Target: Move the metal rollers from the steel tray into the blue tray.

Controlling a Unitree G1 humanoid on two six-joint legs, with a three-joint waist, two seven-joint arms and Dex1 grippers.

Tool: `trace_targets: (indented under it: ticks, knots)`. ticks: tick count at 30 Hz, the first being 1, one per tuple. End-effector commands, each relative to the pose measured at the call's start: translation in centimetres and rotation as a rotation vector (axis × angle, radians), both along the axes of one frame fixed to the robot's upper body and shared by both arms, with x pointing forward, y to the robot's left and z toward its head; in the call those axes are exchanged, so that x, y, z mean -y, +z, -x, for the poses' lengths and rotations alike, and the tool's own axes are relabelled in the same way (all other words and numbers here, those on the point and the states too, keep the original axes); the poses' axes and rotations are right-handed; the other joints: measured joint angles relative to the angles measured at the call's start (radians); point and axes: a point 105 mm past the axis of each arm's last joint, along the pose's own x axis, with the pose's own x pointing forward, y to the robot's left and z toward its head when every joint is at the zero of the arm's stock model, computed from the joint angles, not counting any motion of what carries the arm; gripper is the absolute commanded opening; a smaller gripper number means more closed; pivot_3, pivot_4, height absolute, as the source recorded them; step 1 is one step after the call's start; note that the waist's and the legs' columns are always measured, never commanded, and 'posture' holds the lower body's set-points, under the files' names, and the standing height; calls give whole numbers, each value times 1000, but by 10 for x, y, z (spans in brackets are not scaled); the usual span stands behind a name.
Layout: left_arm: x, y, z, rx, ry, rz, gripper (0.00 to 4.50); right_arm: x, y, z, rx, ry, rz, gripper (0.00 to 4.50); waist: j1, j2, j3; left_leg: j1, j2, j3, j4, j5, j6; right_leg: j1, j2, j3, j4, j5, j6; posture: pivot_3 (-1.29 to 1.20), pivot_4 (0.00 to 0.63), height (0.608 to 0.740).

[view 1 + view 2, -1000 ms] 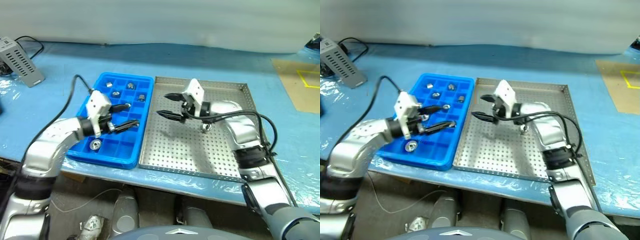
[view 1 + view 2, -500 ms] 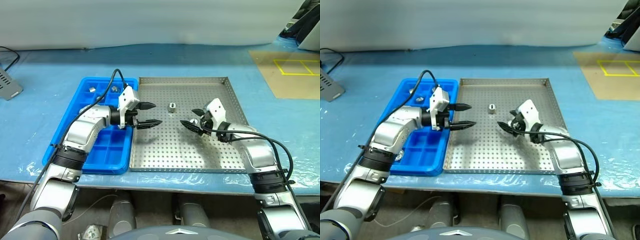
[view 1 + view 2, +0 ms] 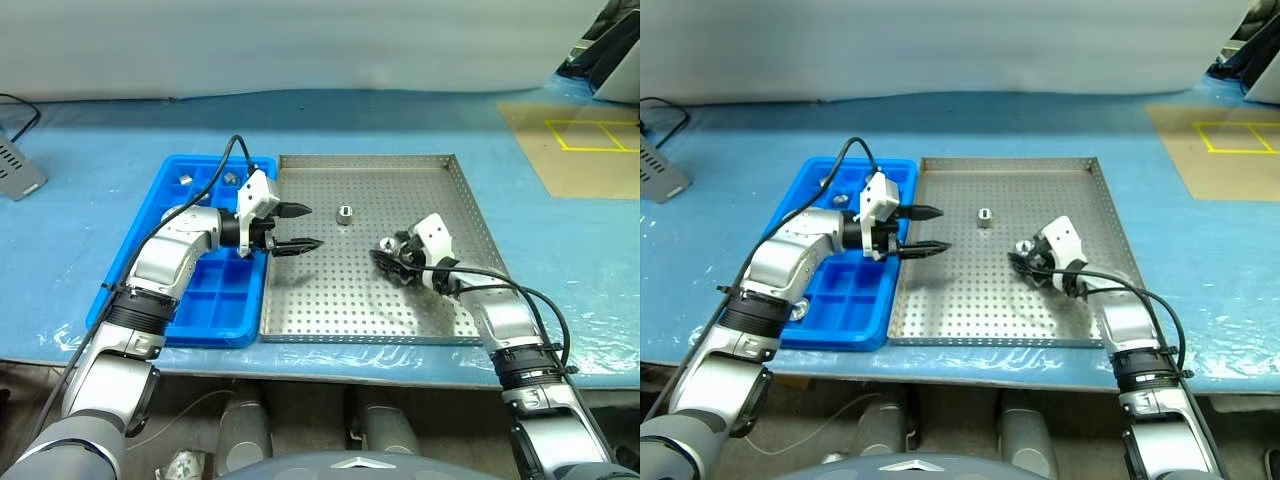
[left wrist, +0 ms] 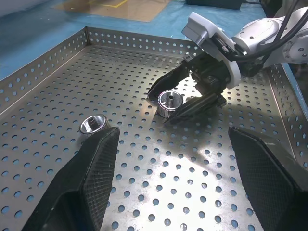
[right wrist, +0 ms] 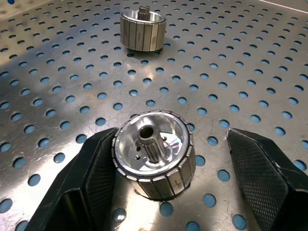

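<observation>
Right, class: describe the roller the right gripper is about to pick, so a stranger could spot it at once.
Find the steel tray beside the blue tray. Two rollers lie on its perforated floor. The wanted roller sits between the open fingers of the right gripper; the other roller stands alone, farther back.

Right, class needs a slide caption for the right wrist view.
Open right claw straddling a ribbed silver metal roller on the perforated steel tray, a second roller standing beyond.
</observation>
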Motion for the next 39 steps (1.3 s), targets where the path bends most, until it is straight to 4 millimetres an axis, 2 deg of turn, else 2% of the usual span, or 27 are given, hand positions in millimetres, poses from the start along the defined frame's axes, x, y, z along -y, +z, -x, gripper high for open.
trace_targets:
  ticks: [1, 5, 7, 10, 11, 13, 16, 19, 21, 23, 25, 29, 39]
  knots:
    - [-1, 11, 2, 45, 2, 4, 3826, -4, 2, -2, 24, 16, 12, 3586, 0, 0, 0, 0, 0, 0, 0, 0, 0, 0, 0, 0, 0, 0, 0, -240, 150, 740]
    - [-2, 12, 7, 41, 0, -1, 3826, -9, 2, -2, 27, 36, 21, 2508, 0, 0, 0, 0, 0, 0, 0, 0, 0, 0, 0, 0, 0, 0, 0, -233, 150, 740]
    - [-3, 14, 9, 41, 0, -4, 3826, -14, 3, 0, 26, 72, 8, 2508, 0, 0, 0, 0, 0, 0, 0, 0, 0, 0, 0, 0, 0, 0, 0, -233, 150, 740]
    - [-6, 18, 14, 39, 7, -2, 3826, -23, 6, 2, 21, 121, 4, 1960, 0, 0, 0, 0, 0, 0, 0, 0, 0, 0, 0, 0, 0, 0, 0, -212, 150, 740]
    - [-7, 19, 15, 42, 13, -4, 3826, -24, 7, 0, 22, 118, 10, 1657, 0, 0, 0, 0, 0, 0, 0, 0, 0, 0, 0, 0, 0, 0, 0, -212, 150, 740]
    - [-10, 21, 17, 47, 25, -8, 3826, -28, 12, -2, 41, 140, 24, 1665, 0, 0, 0, 0, 0, 0, 0, 0, 0, 0, 0, 0, 0, 0, 0, -212, 150, 740]
    - [-26, 34, 19, 75, 84, 6, 3826, -58, 49, 2, 113, 303, -23, 1665, -3, 1, 1, 0, 1, 0, 0, 0, 0, -1, 0, 0, 0, 0, 0, -146, 150, 740]
    - [-40, 41, 21, 88, 133, 23, 3826, -80, 74, 6, 154, 417, -50, 1665, -1, 1, 1, 0, 1, 0, -1, 0, -1, -2, 1, 0, 1, 0, 0, -94, 150, 740]
    - [-60, 40, 23, 96, 209, 2, 3826, -107, 98, 6, 204, 522, -65, 1665, 1, 1, 1, 0, 2, 0, -2, 1, -1, -2, 1, -1, 1, 0, 0, -51, 150, 740]
    - [-74, 38, 26, 95, 268, -12, 3826, -128, 110, 7, 216, 599, -79, 1665, 4, 1, 1, 0, 2, 0, -2, 0, -1, -3, 1, -1, 1, 0, 0, 1, 150, 740]
    - [-87, 35, 33, 91, 323, -17, 3826, -150, 115, 10, 214, 684, -79, 1665, 14, 1, 1, -1, 2, 0, -4, 1, -1, -3, 1, -2, 0, 0, -1, 63, 150, 740]
    - [-103, 28, 52, 84, 421, -20, 3826, -179, 115, 21, 207, 841, -55, 1665, 52, 1, 1, -2, 2, 0, -7, 0, -1, -3, 0, -4, -2, -1, -2, 195, 150, 740]
    - [-127, 13, 103, 47, 653, -12, 3826, -215, 117, 43, 160, 1092, -77, 1665, 142, 0, 2, -2, 3, -3, -12, 1, -2, -4, -1, -5, -3, -2, -2, 461, 150, 740]
